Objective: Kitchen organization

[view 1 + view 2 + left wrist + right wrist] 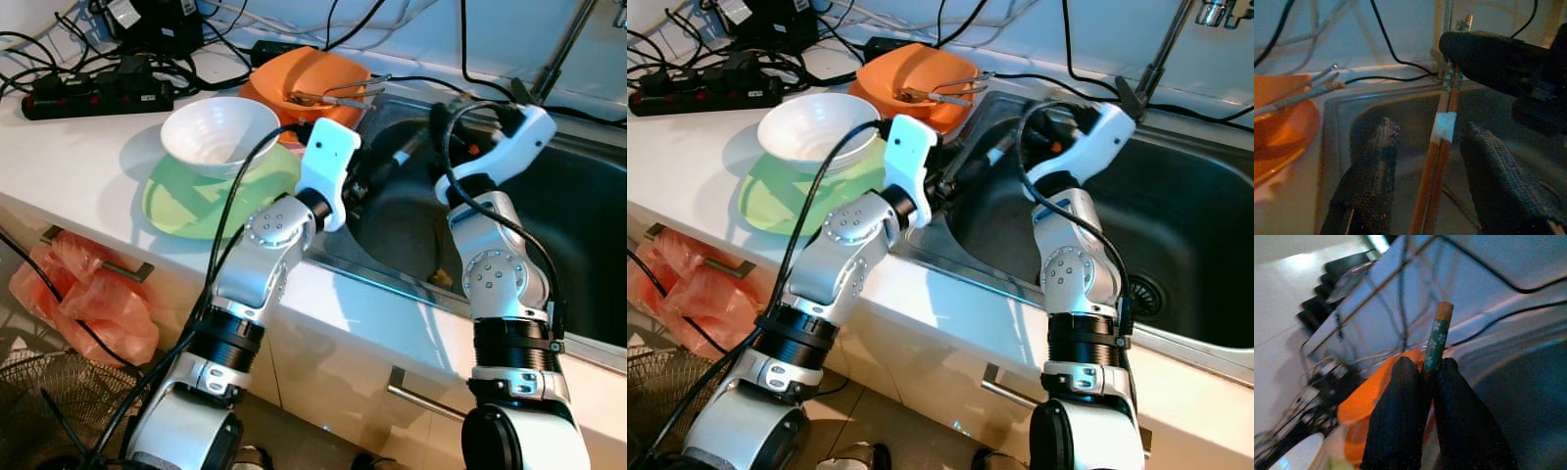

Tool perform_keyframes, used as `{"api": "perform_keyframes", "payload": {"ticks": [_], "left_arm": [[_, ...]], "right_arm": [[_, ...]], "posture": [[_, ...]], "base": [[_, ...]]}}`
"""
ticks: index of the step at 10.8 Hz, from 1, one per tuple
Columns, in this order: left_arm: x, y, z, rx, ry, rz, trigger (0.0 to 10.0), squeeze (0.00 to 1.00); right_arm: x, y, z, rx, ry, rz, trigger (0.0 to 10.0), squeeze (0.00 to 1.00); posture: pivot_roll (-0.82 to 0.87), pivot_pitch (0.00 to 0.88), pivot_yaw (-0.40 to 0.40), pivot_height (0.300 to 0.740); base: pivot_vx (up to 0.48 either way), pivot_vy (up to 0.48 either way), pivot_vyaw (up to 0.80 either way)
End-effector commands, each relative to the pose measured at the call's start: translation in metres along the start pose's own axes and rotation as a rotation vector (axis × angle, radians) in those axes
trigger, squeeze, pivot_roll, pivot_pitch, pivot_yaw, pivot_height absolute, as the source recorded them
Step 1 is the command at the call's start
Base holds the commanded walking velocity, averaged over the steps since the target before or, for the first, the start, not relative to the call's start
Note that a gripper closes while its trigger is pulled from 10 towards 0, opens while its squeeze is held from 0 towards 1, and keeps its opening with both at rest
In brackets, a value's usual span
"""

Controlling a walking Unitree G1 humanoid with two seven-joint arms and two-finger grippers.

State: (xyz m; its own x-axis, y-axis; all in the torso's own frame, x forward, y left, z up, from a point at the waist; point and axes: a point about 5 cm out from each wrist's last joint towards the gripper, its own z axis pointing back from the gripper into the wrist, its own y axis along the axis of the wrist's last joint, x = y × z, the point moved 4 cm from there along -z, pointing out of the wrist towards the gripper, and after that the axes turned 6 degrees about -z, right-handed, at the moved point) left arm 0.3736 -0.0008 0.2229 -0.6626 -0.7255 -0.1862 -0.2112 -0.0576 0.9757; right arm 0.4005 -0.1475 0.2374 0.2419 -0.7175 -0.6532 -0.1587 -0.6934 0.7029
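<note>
While both arms reach over the sink point(578, 245), the right gripper point(1425, 377) has its two black fingers pressed together on a pair of chopsticks point(1442, 147). These are brown sticks with a green flowery top and a white band. They slant over the left part of the dark sink bowl. The left gripper point(1425, 166) sits around them with its fingers apart, one on each side, not touching.

On the white counter point(88, 157) to the left of the sink lies a green plate point(191, 206) with a white bowl point(217, 132) on top. Farther back sits an orange bowl point(309, 78) with metal utensils point(338, 95) in it. A black power strip point(93, 96) and many black cables point(49, 49) lie at the far left. Below the counter, a pink plastic bag point(83, 294) hangs by a drawer handle point(98, 259). A wire basket point(49, 401) stands on the floor under it.
</note>
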Motion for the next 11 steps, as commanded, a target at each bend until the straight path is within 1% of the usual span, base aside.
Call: {"api": "perform_keyframes", "payload": {"ticks": [1, 4, 6, 7, 8, 11], "left_arm": [[0.006, 0.006, 0.0, 0.021, -0.028, -0.005, 10.0, 0.0], [0.006, 0.006, 0.0, 0.025, -0.032, 0.0, 10.0, 0.0], [0.006, 0.007, 0.0, 0.028, -0.033, 0.002, 10.0, 0.0], [0.006, 0.007, 0.0, 0.028, -0.033, 0.003, 10.0, 0.0], [0.006, 0.006, 0.0, 0.028, -0.032, 0.003, 10.0, 0.0], [0.003, 0.004, 0.001, 0.024, -0.018, 0.006, 10.0, 0.0]], "right_arm": [[0.017, -0.001, 0.001, -0.002, -0.085, 0.013, 0.0, 0.0], [0.035, 0.013, 0.002, 0.059, -0.163, 0.066, 0.0, 0.0], [0.046, 0.027, 0.002, 0.114, -0.221, 0.086, 0.0, 0.0], [0.048, 0.029, 0.003, 0.115, -0.226, 0.146, 6.4, 0.0], [0.048, 0.026, 0.003, 0.11, -0.221, 0.176, 10.0, 0.0], [0.055, 0.007, 0.007, 0.051, -0.218, 0.306, 10.0, 0.0]], "posture": [[0.05, 0.094, 0.006, 0.74], [0.04, 0.095, 0.005, 0.74], [0.04, 0.096, 0.005, 0.74], [0.04, 0.097, 0.005, 0.74], [0.04, 0.097, 0.004, 0.74], [0.04, 0.097, 0.002, 0.74]], "base": [[0.0, 0.0, 0.0], [0.0, 0.0, 0.0], [0.0, 0.0, 0.0], [0.0, 0.0, 0.0], [0.0, 0.0, 0.0], [0.0, 0.0, 0.0]]}}
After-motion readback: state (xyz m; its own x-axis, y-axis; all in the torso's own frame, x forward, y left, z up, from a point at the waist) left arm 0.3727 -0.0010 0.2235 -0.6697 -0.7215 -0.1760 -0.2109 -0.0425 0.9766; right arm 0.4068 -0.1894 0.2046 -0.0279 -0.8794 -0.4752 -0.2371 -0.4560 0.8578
